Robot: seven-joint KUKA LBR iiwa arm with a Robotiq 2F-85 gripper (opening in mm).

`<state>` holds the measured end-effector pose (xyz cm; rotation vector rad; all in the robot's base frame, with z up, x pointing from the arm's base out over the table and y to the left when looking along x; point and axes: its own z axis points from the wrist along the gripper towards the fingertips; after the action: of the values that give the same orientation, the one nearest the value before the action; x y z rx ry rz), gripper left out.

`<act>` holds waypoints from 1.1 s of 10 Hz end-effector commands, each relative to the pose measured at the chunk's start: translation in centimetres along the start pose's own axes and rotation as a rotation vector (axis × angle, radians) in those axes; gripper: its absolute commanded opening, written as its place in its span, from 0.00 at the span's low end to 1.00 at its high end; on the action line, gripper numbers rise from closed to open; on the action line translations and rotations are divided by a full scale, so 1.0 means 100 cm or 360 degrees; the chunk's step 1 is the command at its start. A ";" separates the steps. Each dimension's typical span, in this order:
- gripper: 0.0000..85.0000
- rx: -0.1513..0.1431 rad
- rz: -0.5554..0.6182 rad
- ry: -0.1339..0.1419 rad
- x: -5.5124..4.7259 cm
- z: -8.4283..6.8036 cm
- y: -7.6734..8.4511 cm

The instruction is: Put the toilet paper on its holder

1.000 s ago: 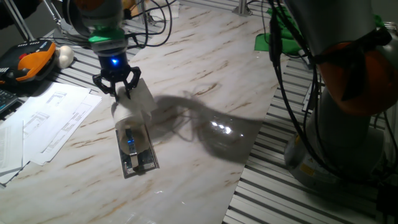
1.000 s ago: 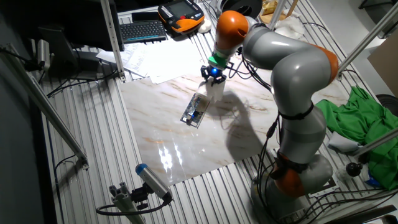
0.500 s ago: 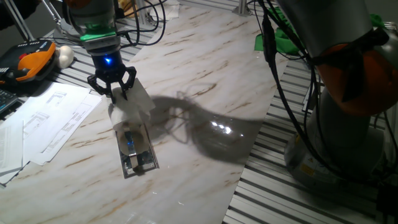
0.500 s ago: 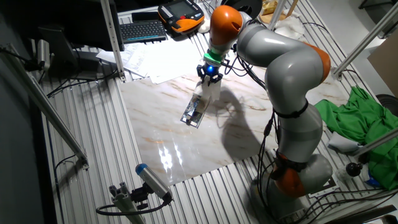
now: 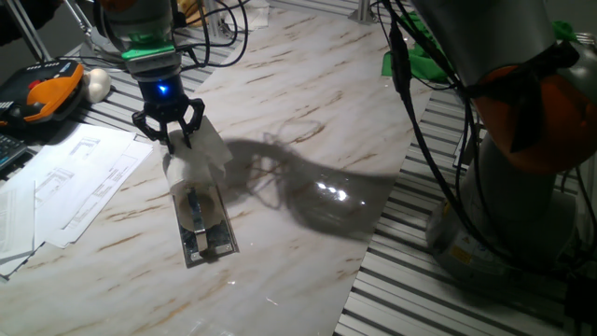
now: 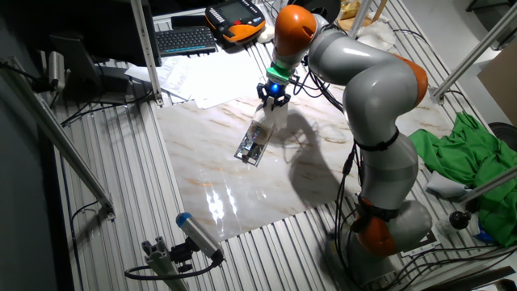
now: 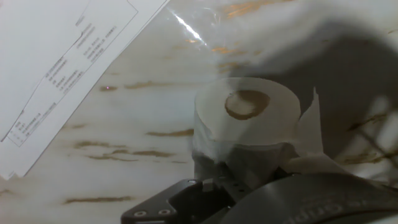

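Observation:
The toilet paper is a white roll with a tan core. It hangs at the far end of the holder, a shiny grey plate with a dark central bar lying flat on the marble board. My gripper is right above the roll and looks shut on its top, with a loose flap sticking out to the right. The other fixed view shows the gripper, the roll and the holder. In the hand view the roll faces me end-on with its core showing; my fingers show at the bottom there.
White paper sheets lie left of the board and show in the hand view. An orange-black pendant and a small white egg-shaped ball sit at the far left. Green cloth lies at the back right.
The gripper with the roll has shifted slightly left, towards the holder's far end, since a second ago. It has barely moved in the last half second.

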<state>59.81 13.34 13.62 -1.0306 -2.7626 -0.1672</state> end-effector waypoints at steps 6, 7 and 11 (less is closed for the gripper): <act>0.40 0.0031 0.0017 0.0042 0.009 -0.011 -0.003; 0.40 0.0032 0.0026 0.0047 0.011 -0.013 -0.003; 0.40 0.0039 0.0037 0.0068 0.023 -0.014 0.001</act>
<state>58.33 14.65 15.47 -1.0404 -2.7055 -0.1509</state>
